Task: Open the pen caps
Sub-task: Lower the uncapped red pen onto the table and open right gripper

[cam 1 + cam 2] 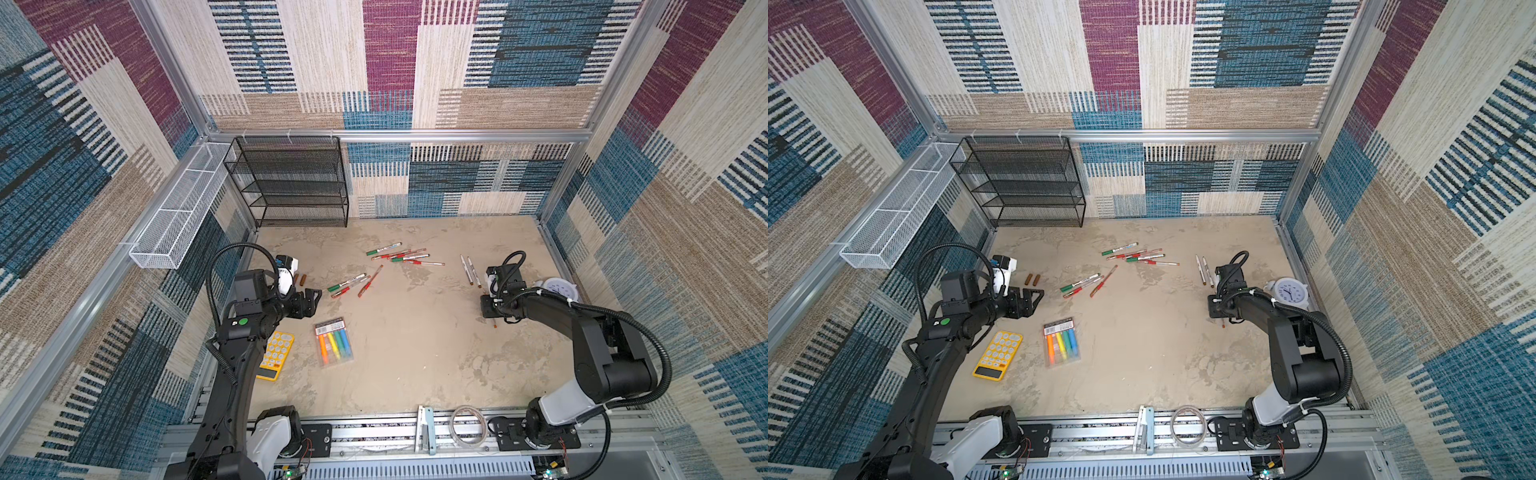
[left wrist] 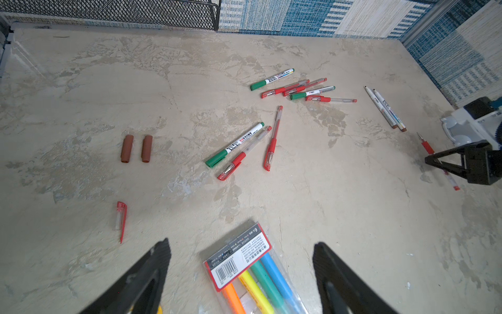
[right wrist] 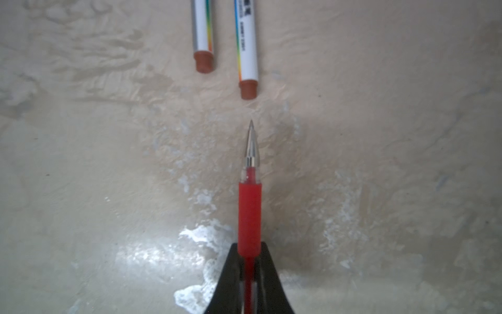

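Clamped on the uncapped red pen [image 3: 249, 212] at the frame's bottom, the right gripper [image 3: 249, 254] might release it carelessly, rolling it into the markers [image 3: 246, 49] above; the left gripper [image 2: 241, 243] gapes wide, empty.

The table [image 1: 415, 365] is mottled beige. Two pen caps [image 2: 126, 149] are brown, a third cap [image 2: 121, 217] red and clear. The pens [image 2: 235, 144] are white with green caps, or clear with red; one red-gripped pen [image 3: 249, 217] has a silver tip. The highlighter pack [image 2: 260, 274] — orange, yellow, green, blue.
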You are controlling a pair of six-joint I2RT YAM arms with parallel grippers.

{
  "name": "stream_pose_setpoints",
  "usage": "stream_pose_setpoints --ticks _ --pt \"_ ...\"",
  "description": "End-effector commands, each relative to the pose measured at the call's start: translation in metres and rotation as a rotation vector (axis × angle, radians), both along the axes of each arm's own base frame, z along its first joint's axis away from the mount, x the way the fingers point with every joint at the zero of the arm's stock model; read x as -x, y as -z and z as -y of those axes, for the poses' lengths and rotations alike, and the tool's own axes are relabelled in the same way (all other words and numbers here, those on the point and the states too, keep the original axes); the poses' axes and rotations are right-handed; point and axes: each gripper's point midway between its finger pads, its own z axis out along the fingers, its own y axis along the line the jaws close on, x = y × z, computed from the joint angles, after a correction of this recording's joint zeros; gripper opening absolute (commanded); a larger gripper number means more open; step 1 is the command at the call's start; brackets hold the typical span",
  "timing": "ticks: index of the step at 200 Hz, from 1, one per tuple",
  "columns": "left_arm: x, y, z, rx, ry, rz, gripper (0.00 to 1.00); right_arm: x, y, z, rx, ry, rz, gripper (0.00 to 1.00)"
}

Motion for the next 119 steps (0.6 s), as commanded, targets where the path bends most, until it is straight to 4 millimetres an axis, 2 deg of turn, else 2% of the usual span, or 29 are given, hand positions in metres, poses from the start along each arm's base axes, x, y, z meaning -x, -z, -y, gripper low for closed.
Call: stream_pose_setpoints --ticks 1,61,91,119 --pt "-0.003 -0.006 0.002 0.017 0.003 0.027 0.86 -0.004 0.007 0.008 0.023 0.001 -0.002 0.00" --pt "-0.004 -0.003 0.000 0.034 -0.005 0.016 0.85 -0.002 0.022 0.012 0.029 0.022 -0.055 0.07" --pt "-0.005 -0.006 -0.001 0.037 -0.013 0.020 0.85 -0.003 0.019 0.011 0.024 0.021 -0.041 0.18" --pt "-0.005 -0.004 -0.002 0.034 -0.015 0.010 0.85 -0.003 0.015 0.010 0.014 0.020 -0.038 0.22"
